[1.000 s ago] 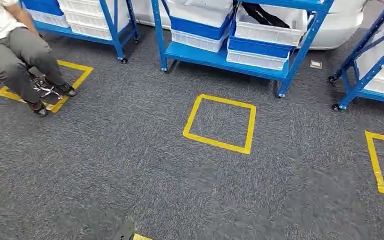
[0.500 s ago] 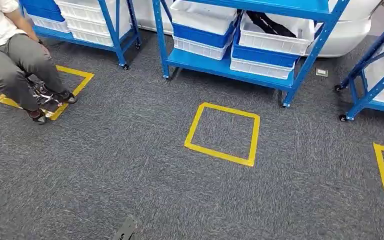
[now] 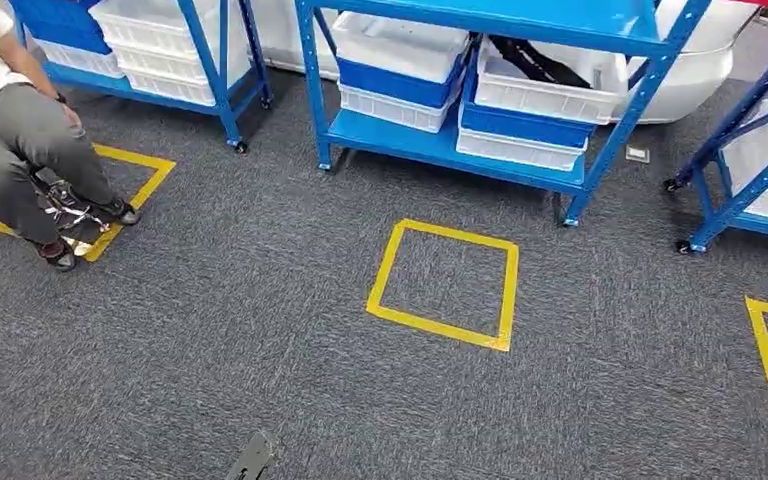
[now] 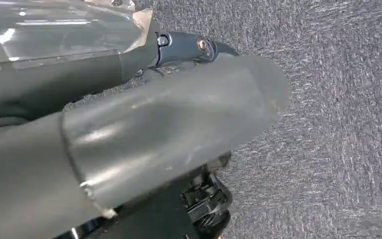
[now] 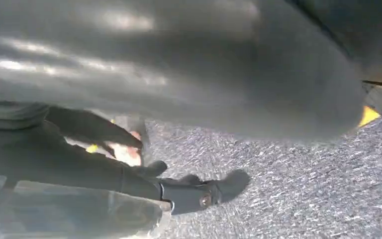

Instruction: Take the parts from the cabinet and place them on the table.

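Fingers of the left hand (image 4: 179, 119) and right hand (image 5: 179, 74) are too blurred to tell their state. Ahead, the blue cabinet (image 3: 440, 140) with its bins (image 3: 520, 95) has drawn slightly nearer; parts remain unfetched.

looks like a warehouse or parts storeroom. blue metal shelving racks on wheels (image 3: 480, 150) stand in a row, loaded with stacked white and blue plastic bins (image 3: 400, 60). grey carpet floor (image 3: 260, 340) has yellow tape squares (image 3: 443, 283) marking standing spots. a person (image 3: 10, 130) sits off to the side on one of those squares.
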Available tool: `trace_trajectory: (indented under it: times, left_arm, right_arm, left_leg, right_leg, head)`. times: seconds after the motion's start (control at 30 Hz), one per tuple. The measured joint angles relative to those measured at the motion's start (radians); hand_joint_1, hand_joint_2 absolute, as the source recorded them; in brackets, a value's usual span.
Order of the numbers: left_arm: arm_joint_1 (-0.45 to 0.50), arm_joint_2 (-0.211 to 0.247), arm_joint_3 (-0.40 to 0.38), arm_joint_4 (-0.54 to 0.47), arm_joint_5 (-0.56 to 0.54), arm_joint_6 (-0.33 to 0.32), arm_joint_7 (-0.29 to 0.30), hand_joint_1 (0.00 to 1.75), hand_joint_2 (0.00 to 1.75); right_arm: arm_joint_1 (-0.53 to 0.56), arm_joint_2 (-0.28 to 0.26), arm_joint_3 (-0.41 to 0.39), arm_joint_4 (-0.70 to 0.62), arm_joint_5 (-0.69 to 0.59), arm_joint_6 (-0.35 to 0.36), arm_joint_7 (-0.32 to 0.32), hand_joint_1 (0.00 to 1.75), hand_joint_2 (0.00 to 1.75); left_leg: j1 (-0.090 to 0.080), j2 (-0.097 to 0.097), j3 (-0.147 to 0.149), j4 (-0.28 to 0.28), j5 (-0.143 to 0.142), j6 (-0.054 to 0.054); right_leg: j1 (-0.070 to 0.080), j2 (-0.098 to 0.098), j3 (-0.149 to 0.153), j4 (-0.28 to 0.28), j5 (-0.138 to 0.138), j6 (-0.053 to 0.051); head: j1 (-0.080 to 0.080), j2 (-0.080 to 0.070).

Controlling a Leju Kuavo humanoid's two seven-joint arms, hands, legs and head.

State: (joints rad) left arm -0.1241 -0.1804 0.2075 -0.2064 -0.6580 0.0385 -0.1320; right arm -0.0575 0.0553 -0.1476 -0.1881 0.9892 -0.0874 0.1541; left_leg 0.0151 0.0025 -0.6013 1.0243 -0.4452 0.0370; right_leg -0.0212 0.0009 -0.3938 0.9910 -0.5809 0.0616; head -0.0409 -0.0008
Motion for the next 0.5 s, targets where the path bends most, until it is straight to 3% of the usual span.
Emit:
trace_trajectory:
  times: [0.03,0.1,0.17,0.2,0.23,0.27,0.3,0.33,0.37,0.4,0.43,0.47,0.5]
  left_arm:
    - [0.001,0.0,0.0,0.0,0.0,0.0,0.0,0.0,0.0]
    - [-0.003,0.0,0.001,0.0,0.0,0.0,0.002,0.0,0.0]
    - [-0.003,0.0,0.001,0.0,0.0,-0.001,0.004,0.0,0.0]
    - [-0.002,0.0,0.001,0.0,0.0,-0.002,0.006,0.0,0.0]
    - [-0.001,0.0,0.001,0.0,0.0,-0.002,0.008,0.0,0.0]
    - [-0.001,0.0,0.001,0.0,0.0,-0.002,0.011,0.0,0.0]
    - [-0.001,0.0,0.001,0.0,0.0,-0.001,0.012,0.0,0.0]
    - [0.001,0.0,0.001,0.0,0.0,0.001,0.013,0.0,0.0]
    - [0.0,-0.003,0.002,0.001,0.0,0.001,0.014,0.0,0.0]
    - [0.0,-0.003,0.002,0.001,0.002,0.002,0.014,0.0,0.0]
    - [0.0,-0.004,0.003,0.0,0.002,0.003,0.015,0.0,0.0]
    - [0.001,-0.005,0.003,0.0,0.003,0.003,0.015,0.0,0.0]
    - [-0.001,-0.006,0.003,0.0,0.003,0.003,0.014,0.0,0.0]
  right_arm:
    - [0.0,0.0,0.0,0.0,0.0,0.001,0.0,0.0,0.0]
    - [-0.004,0.0,-0.002,0.0,0.0,0.002,0.001,0.0,0.0]
    - [-0.003,0.001,-0.004,0.0,0.0,0.007,0.002,0.0,0.0]
    - [0.0,0.0,-0.006,0.0,0.002,0.013,0.003,0.0,0.0]
    - [0.004,0.0,-0.006,0.0,0.004,0.015,0.005,0.0,0.0]
    - [0.006,0.0,-0.006,0.0,0.008,0.016,0.009,0.0,0.0]
    - [0.007,-0.001,-0.006,0.0,0.013,0.016,0.012,0.0,0.0]
    - [0.008,-0.002,-0.006,0.0,0.021,0.011,0.014,0.0,0.0]
    - [0.012,-0.005,-0.006,0.001,0.032,0.003,0.018,0.0,0.0]
    - [0.008,-0.003,-0.006,0.001,0.039,-0.004,0.018,0.0,0.0]
    - [0.006,-0.003,-0.006,0.0,0.043,-0.008,0.019,0.0,0.0]
    - [0.008,-0.003,-0.006,0.0,0.045,-0.01,0.02,0.0,0.0]
    - [0.006,0.0,-0.006,0.0,0.045,-0.01,0.02,0.0,0.0]
  left_leg:
    - [-0.001,0.004,0.015,-0.003,-0.002,0.006]
    - [-0.007,0.001,0.026,-0.004,-0.015,0.021]
    - [-0.014,-0.004,0.038,-0.004,-0.034,0.028]
    - [-0.019,-0.009,0.051,-0.004,-0.045,0.031]
    - [-0.023,-0.014,0.065,-0.004,-0.056,0.032]
    - [-0.03,-0.018,0.081,-0.004,-0.068,0.033]
    - [-0.035,-0.018,0.097,-0.004,-0.08,0.033]
    - [-0.036,-0.018,0.095,-0.008,-0.092,0.035]
    - [-0.042,-0.02,0.118,-0.003,-0.104,0.032]
    - [-0.041,-0.022,0.12,-0.006,-0.114,0.025]
    - [-0.037,-0.022,0.129,-0.021,-0.121,0.014]
    - [-0.039,-0.02,0.14,0.002,-0.1,0.012]
    - [-0.04,-0.019,0.148,0.002,-0.1,0.01]
  right_leg:
    - [-0.003,0.0,-0.01,0.042,0.0,-0.003]
    - [-0.002,0.0,-0.122,0.204,-0.001,-0.01]
    - [0.0,0.0,-0.221,0.298,-0.077,-0.026]
    - [0.003,0.0,-0.25,0.296,-0.107,-0.034]
    - [0.006,0.0,-0.258,0.265,-0.106,-0.029]
    - [0.011,0.0,-0.254,0.205,-0.079,-0.023]
    - [0.017,0.0,-0.243,0.126,-0.023,-0.011]
    - [0.026,0.002,-0.232,0.077,0.065,-0.015]
    - [0.028,0.0,-0.229,0.063,0.112,-0.016]
    - [0.032,-0.003,-0.219,0.055,0.108,-0.035]
    - [0.046,0.0,-0.205,0.05,0.109,-0.049]
    - [0.037,0.002,-0.199,0.03,0.11,-0.069]
    - [0.016,0.005,-0.163,0.014,0.112,-0.081]
  head:
    - [0.006,0.0]
    - [0.008,0.0]
    - [0.007,0.0]
    - [0.009,0.0]
    - [0.008,0.0]
    - [0.01,0.0]
    - [0.01,0.0]
    - [0.009,0.0]
    - [0.0,0.0]
    - [0.001,0.0]
    - [0.002,0.0]
    - [0.0,0.0]
    - [0.005,0.0]
